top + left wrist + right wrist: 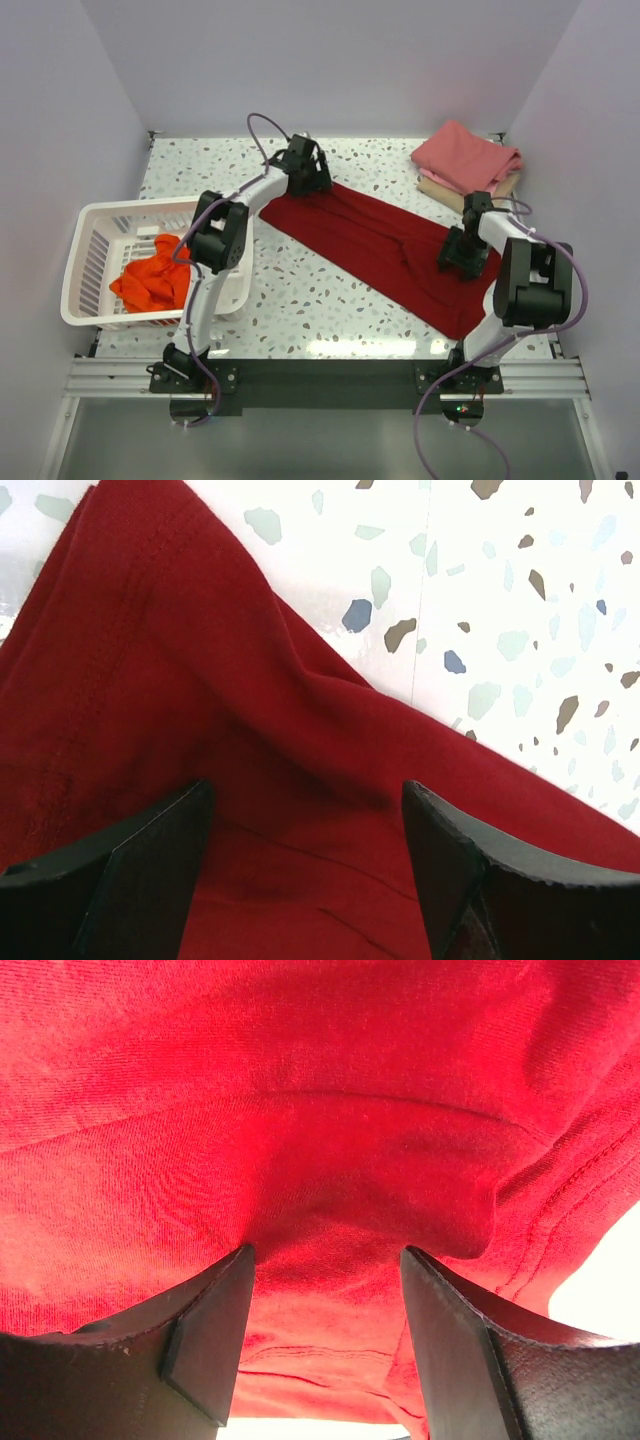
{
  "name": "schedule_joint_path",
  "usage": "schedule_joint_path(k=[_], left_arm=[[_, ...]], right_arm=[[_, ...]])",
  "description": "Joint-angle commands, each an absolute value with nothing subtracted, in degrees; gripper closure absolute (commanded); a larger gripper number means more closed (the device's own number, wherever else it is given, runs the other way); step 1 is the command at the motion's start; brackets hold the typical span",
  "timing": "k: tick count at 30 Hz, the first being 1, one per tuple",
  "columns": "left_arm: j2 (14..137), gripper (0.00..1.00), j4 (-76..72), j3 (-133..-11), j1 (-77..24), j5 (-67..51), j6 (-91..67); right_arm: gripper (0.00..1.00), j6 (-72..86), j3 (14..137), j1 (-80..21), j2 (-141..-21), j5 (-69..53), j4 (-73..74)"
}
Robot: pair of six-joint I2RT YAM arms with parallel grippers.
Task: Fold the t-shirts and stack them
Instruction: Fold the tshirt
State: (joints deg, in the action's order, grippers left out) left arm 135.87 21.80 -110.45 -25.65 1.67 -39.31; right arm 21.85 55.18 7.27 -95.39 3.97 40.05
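Two stacked: pink shirt (468, 158) on tan shirt (446, 191). Crimson shirt (380, 245) looks mid-fold; left gripper (305, 815) and right gripper (325, 1275) straddle it, left wide open, right part open, nothing clamped. Orange shirt (150, 282) sits in basket (100, 212).

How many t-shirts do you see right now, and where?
4. A crimson shirt lies spread across the table centre; an orange-red shirt sits crumpled in the basket at left; a pink shirt lies folded on a tan shirt far right. More may hide underneath.
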Motion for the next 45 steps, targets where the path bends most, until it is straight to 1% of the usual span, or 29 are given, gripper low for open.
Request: schedule_joint_path(k=[1,7,15,18,21,30,37,42,45], left_arm=[[138.43,0.19,24.87,-110.57,-24.70,2.81,-39.46],[134.39,0.19,24.26,-102.51,-24.70,3.78,-37.79],[125.43,0.19,22.59,-88.78,-25.92,3.43,-37.79],[121.91,0.19,21.19,-81.94,-27.07,3.08,-38.32],[119.27,0.19,20.74,-78.33,-28.73,3.16,-38.58],[110.49,0.18,22.32,-67.86,-32.86,1.85,-40.52],[104.16,0.18,26.36,-62.41,-35.59,0.53,-40.61],[99.68,0.18,29.17,-57.76,-37.35,0.26,-41.40],[97.12,0.18,29.97,-55.82,-38.23,-2.36,-42.01]], right_arm=[[0.36,22.67,53.52,6.15,-101.59,5.01,41.22],[0.36,21.97,60.54,6.15,-104.67,7.03,43.50],[0.36,22.06,74.43,6.15,-115.91,6.59,46.14],[0.36,21.89,78.48,6.06,-118.12,6.33,47.02],[0.36,21.80,81.99,5.45,-120.40,5.72,47.72],[0.36,22.85,91.66,-0.95,-127.70,4.22,49.83],[0.36,24.61,98.43,-6.41,-133.32,3.86,51.41],[0.36,24.26,108.62,-8.87,-137.01,6.33,53.17],[0.35,25.22,115.29,-10.37,-139.74,5.19,54.57]])
